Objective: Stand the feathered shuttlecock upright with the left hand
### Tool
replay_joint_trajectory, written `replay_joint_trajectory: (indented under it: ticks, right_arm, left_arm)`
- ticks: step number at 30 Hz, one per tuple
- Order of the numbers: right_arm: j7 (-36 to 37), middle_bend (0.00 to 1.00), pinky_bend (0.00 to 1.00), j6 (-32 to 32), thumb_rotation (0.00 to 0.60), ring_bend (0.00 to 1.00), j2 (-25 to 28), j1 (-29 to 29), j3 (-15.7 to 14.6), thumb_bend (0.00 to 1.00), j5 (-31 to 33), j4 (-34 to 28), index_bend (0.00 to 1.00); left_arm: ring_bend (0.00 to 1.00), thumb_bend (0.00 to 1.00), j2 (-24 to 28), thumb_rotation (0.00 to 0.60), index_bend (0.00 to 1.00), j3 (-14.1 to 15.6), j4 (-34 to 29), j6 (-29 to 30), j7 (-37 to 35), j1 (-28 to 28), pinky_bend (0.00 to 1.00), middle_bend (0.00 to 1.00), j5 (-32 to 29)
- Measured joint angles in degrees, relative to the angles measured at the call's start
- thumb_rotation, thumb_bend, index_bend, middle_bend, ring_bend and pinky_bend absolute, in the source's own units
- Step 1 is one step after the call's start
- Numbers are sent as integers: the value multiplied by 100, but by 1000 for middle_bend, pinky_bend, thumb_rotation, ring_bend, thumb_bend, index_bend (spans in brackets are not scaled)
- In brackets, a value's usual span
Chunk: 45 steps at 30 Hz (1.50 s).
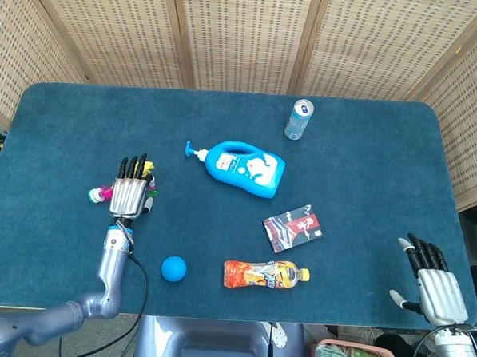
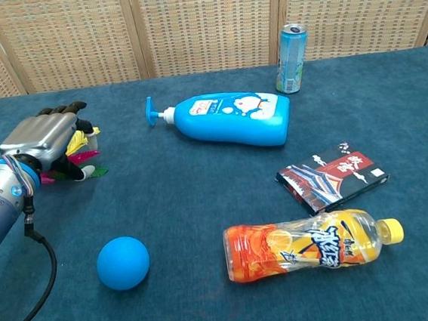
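Observation:
The feathered shuttlecock [image 1: 100, 194] lies on its side on the blue table, its pale base pointing left and its yellow, pink and green feathers [image 2: 86, 152] pointing right. My left hand [image 1: 130, 192] is spread palm-down right over the feathers, fingers stretched away from me, and hides most of them. In the chest view the left hand [image 2: 43, 139] arches over the feathers with the fingertips bent down; I see no grip on them. My right hand [image 1: 434, 289] hangs open over the table's near right corner, holding nothing.
A blue ball [image 1: 173, 268] lies just right of my left forearm. A blue pump bottle [image 1: 241, 167] lies mid-table, an orange drink bottle [image 1: 265, 274] and a card pack [image 1: 293, 227] near the front, a can [image 1: 300, 119] at the back.

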Motion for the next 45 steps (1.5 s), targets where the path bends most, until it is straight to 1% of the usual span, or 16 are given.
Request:
replay_joint_trajectory:
  ticks: [5,10,22,27,35,40,45]
  right_arm:
    - [-24,0,0,2,600,0,-6,-4,-8,169,-5,-6,49]
    - [-60,0,0,-7,600,0,-18,-1,-17,169,-11,-15,49]
    - [-63,0,0,-3,600,0,-16,-6,-12,169,9,-13,49]
    - [-95,0,0,-20,600,0,-27,-2,-16,169,18,-11,49]
    - [-195,0,0,21,600,0,-42,-8,-28,169,-29,-53,49]
    - [-246,0,0,26,600,0,-48,-14,-34,169,-29,-69,49]
    - [-331,0,0,65,600,0,-57,-25,-43,169,-64,-108,49]
  left_arm:
    - [0,368,-110,600,493,-23,228,-28,-81,-56,0,12,-8]
    - [0,390,-159,600,517,-59,356,-42,-179,-99,0,23,-2]
    - [0,392,-229,600,580,-75,508,19,-324,-81,0,44,15]
    - [0,394,-223,600,609,-55,483,144,-439,-33,0,52,93]
    - [0,411,62,600,616,-3,-50,592,-700,127,0,59,411]
    - [0,419,369,600,619,8,-615,1001,-776,300,0,61,601]
    - [0,430,727,600,636,2,-1258,1335,-875,527,0,84,728]
